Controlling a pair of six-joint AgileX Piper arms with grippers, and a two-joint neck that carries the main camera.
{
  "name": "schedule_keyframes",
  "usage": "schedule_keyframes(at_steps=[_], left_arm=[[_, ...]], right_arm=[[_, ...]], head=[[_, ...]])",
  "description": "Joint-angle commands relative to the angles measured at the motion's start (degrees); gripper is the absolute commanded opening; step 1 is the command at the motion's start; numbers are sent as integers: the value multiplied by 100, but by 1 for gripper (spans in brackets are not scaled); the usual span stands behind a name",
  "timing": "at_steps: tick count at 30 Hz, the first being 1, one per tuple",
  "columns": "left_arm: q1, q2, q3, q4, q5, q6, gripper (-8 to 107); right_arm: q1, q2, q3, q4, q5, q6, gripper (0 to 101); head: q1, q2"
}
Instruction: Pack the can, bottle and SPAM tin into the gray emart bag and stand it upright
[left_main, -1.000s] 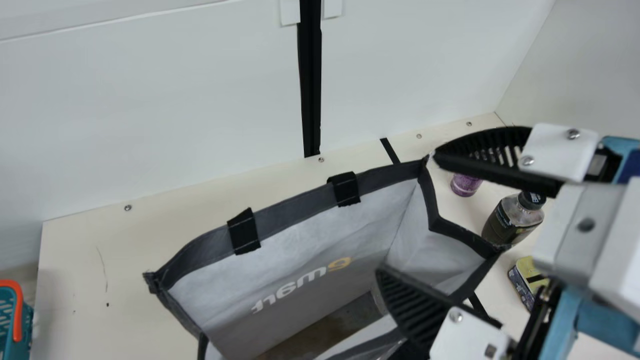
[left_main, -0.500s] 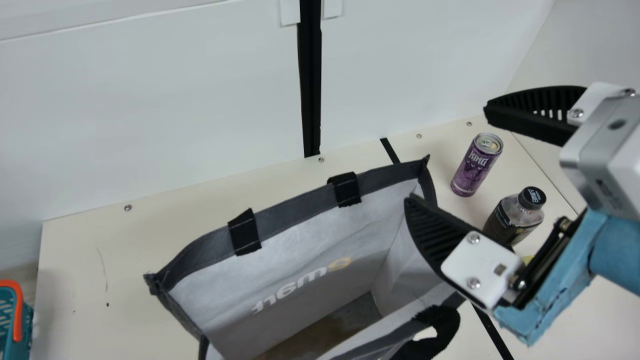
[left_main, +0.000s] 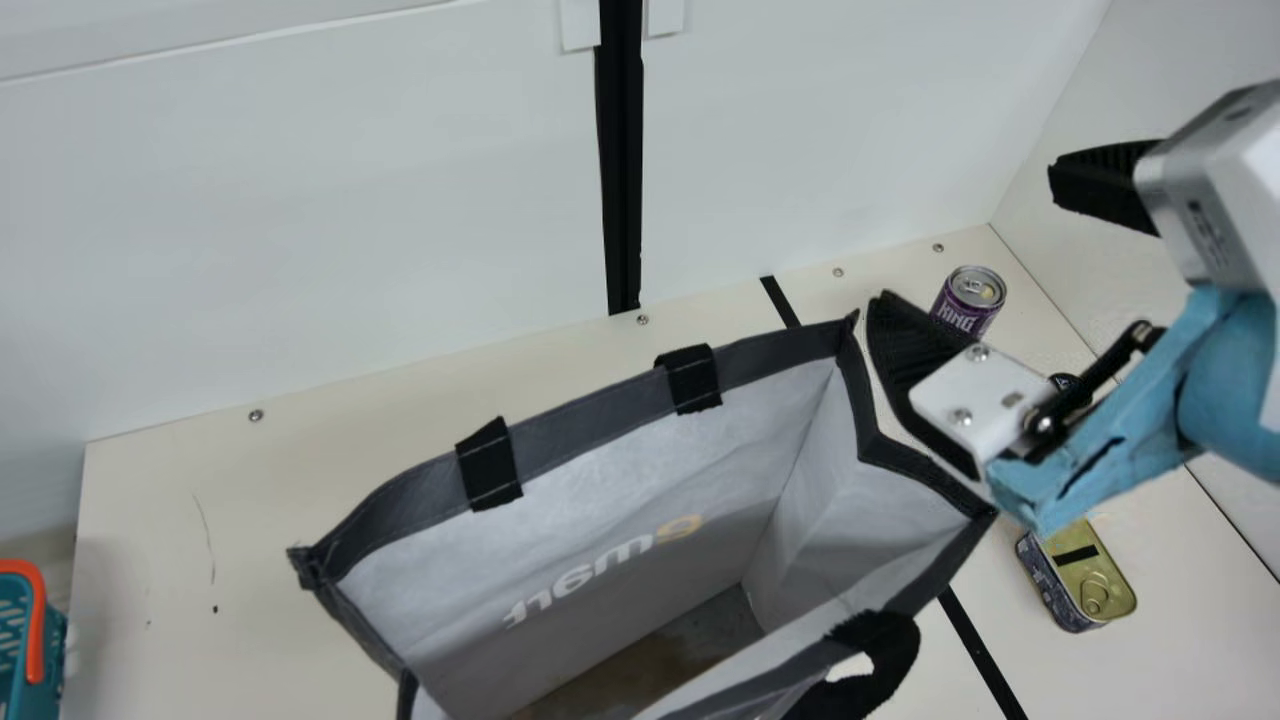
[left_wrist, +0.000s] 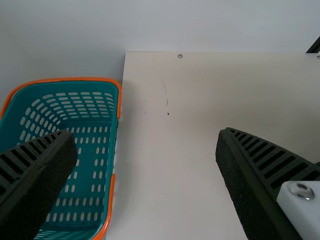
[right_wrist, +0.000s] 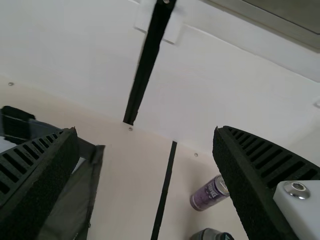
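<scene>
My right gripper (left_main: 965, 235) stands open above the right side of the table in the main view, holding nothing. Below it are the purple can (left_main: 968, 300), partly covered by a finger, and the bottle, mostly hidden behind the arm. The tin (left_main: 1085, 580) lies right of the gray bag (left_main: 580, 420), which stands upright with its mouth open. In the right wrist view, the right gripper (right_wrist: 145, 132) is spread, with the can (right_wrist: 207, 194), the bottle (right_wrist: 212, 234) and the bag's edge (right_wrist: 95, 170) beyond. My left gripper (left_wrist: 145, 132) is open and empty in the left wrist view.
A teal basket (left_wrist: 114, 150) with orange handles stands at the table's left edge. White walls rise behind and to the right of the table. The bag's black handle (left_main: 895, 660) sticks out at its front right corner.
My right gripper has moved up and right, away from over the bag. The bag's right side and the tin are uncovered again, while the bottle has become mostly hidden.
</scene>
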Motion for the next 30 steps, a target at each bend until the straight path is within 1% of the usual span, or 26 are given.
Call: schedule_keyframes(at_steps=[1, 8, 17, 30], left_arm=[[0, 0, 0, 0, 0, 0, 90], [0, 0, 0, 0, 0, 0, 90], [0, 0, 0, 0, 0, 0, 90], [0, 0, 0, 0, 0, 0, 90]], right_arm=[[-349, 31, 9, 67, 0, -43, 95], [-1153, 158, 87, 333, 0, -227, 95], [-2001, 255, 344, 542, 0, -426, 95], [-2835, 330, 871, 582, 0, -577, 95]], head=[[-130, -5], [-130, -5], [-130, -5], [-130, -5]])
